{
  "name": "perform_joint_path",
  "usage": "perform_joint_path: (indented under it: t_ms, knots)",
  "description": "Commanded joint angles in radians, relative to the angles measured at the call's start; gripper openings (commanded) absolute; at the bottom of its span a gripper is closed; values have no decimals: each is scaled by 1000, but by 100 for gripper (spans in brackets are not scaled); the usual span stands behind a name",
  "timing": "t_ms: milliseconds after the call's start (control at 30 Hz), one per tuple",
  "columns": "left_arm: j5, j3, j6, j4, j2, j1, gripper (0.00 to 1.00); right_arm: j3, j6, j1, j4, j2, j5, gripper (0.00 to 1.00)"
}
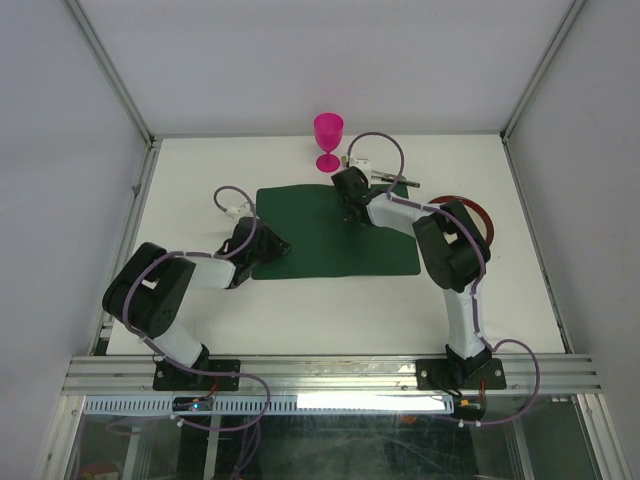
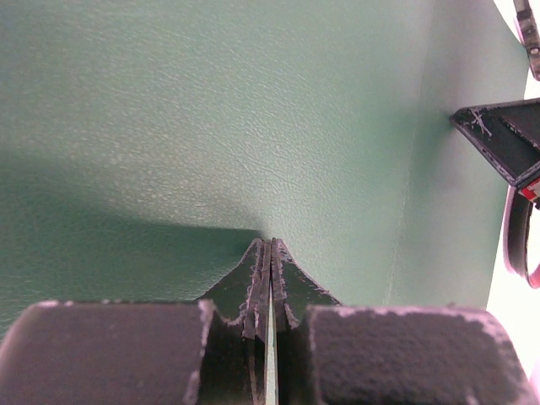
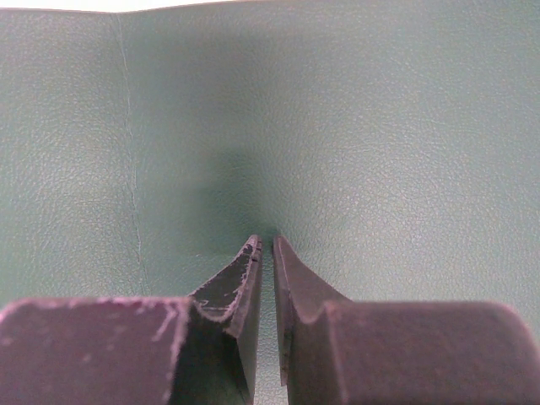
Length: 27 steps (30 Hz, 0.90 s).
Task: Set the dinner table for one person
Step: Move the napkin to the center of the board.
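Now, left pincer (image 2: 270, 243): shut, tips touching green placemat (image 2: 211, 110)
right pincer (image 3: 267, 239): narrow slit, tips on placemat
pink goblet (image 1: 328, 140): upright, beyond placemat

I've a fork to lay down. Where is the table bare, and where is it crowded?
Bare: the white table between the placemat and the arm bases, and its far left corner. Crowded: from the goblet rightward, with the right gripper and red plate.

Green placemat (image 1: 320, 255) under left gripper (image 1: 276, 243), right gripper (image 1: 352, 210); pink goblet (image 1: 328, 140) beyond.
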Motion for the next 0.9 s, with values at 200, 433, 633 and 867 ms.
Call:
perform_joint_path:
  t_ms: [200,433,633,867]
  knots:
    - [-10,-8,39,-7,-72,35,0,1,30,30,-169,71,-6,13]
    - [-13,22,49,-36,-103,35,0,17,25,31,-189,44,4,13]
    - [-25,65,72,-84,-158,34,0,38,20,32,-217,17,21,13]
    - [-45,74,85,-109,-245,35,0,64,13,37,-248,-35,48,21]
